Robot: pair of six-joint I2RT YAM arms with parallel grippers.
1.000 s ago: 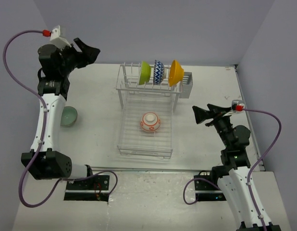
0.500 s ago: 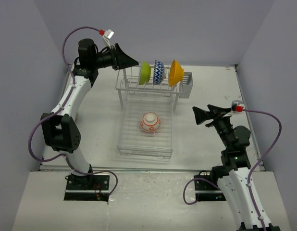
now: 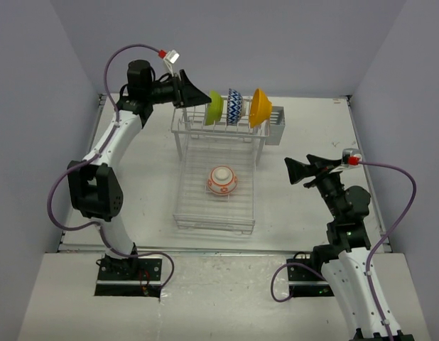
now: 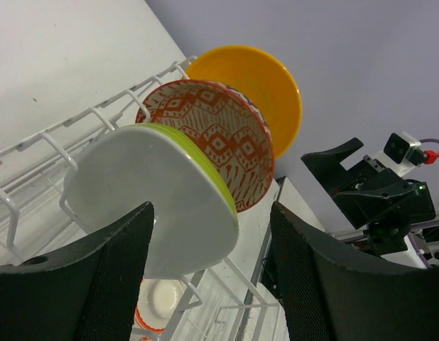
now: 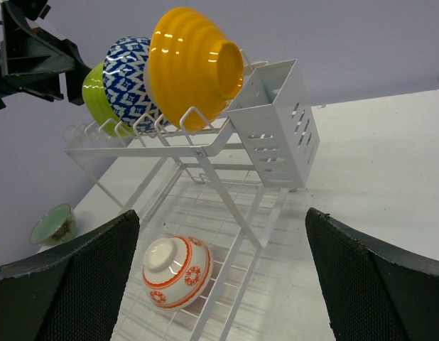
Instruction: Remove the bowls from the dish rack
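The white wire dish rack holds three bowls upright on its upper tier: lime green, blue-and-white zigzag and orange-yellow. The white bowl with orange-red pattern lies upside down on the lower tray. My left gripper is open at the tier's left end. In the left wrist view the lime bowl sits just ahead between the spread fingers; contact cannot be told. My right gripper is open and empty, right of the rack. The mint green bowl stands on the table, hidden in the top view.
A perforated cutlery holder hangs on the rack's right end, beside the orange bowl. Purple walls close in at the back and both sides. The left arm arches over the table's left part. The table's front edge runs below the rack.
My left arm has swung from the far left side over to the rack's upper tier, gripper open at the lime green bowl. The right arm and the bowls have not moved.
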